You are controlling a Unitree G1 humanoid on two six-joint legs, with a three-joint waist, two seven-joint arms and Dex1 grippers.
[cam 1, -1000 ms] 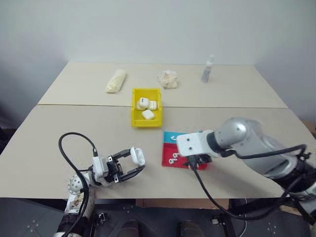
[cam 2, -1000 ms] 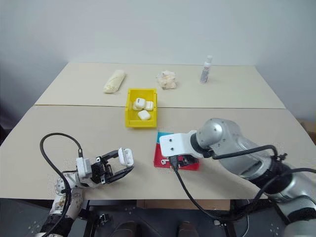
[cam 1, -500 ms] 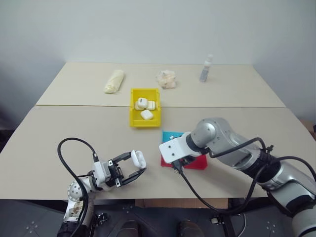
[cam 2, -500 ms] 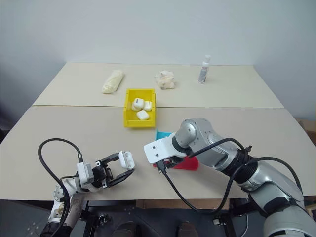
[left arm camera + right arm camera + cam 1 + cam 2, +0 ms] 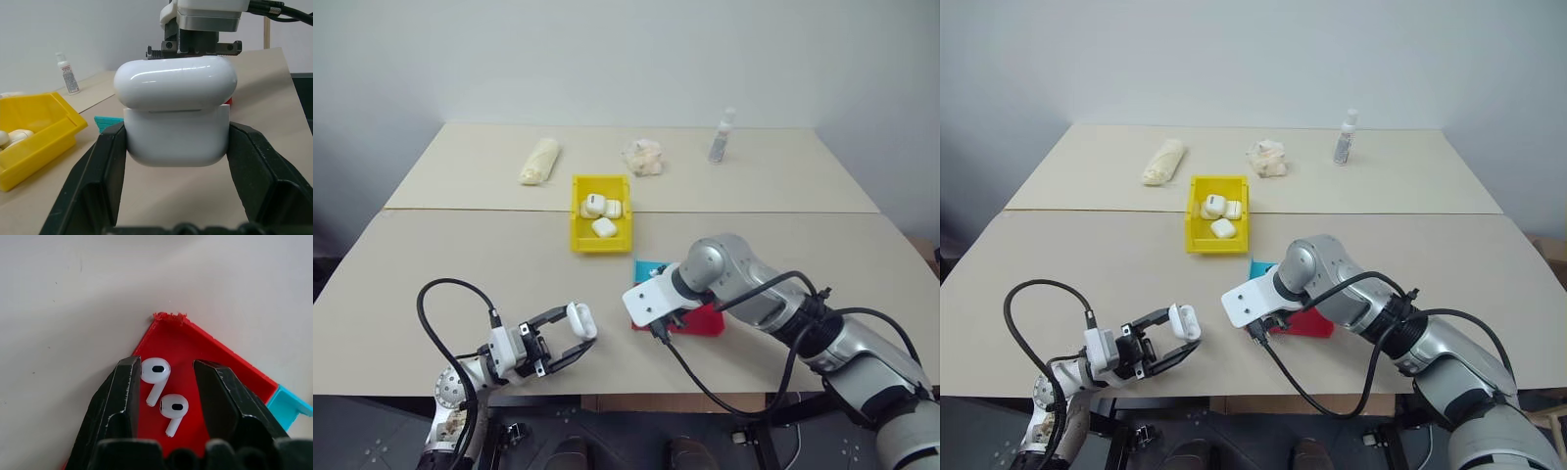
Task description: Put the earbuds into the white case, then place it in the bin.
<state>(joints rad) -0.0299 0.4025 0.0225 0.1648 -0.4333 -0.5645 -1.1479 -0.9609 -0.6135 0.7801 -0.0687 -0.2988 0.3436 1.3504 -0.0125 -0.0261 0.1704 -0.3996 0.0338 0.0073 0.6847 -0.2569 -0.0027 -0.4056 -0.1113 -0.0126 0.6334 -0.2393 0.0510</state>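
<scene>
Tabletop (image 5: pixel 460 255): beige, against pale wall.
Bin (image 5: pixel 603 239): yellow, mid-tabletop, holding other white cases.
Left gripper (image 5: pixel 576 339): clamped on white case (image 5: pixel 176 110), lid open, near-left of bin.
Right gripper (image 5: pixel 166 382): fingers parted, straddling both earbuds (image 5: pixel 165 395) on red tray (image 5: pixel 705 320), near-right of bin.

A beige table (image 5: pixel 460 255) carries a yellow bin (image 5: pixel 603 240) near its middle and a red-and-blue tray (image 5: pixel 705 320) closer to the near edge. Along the far edge lie a rolled pale cloth (image 5: pixel 541 161), a crumpled wad (image 5: pixel 645 157) and a small upright bottle (image 5: pixel 722 137).
</scene>
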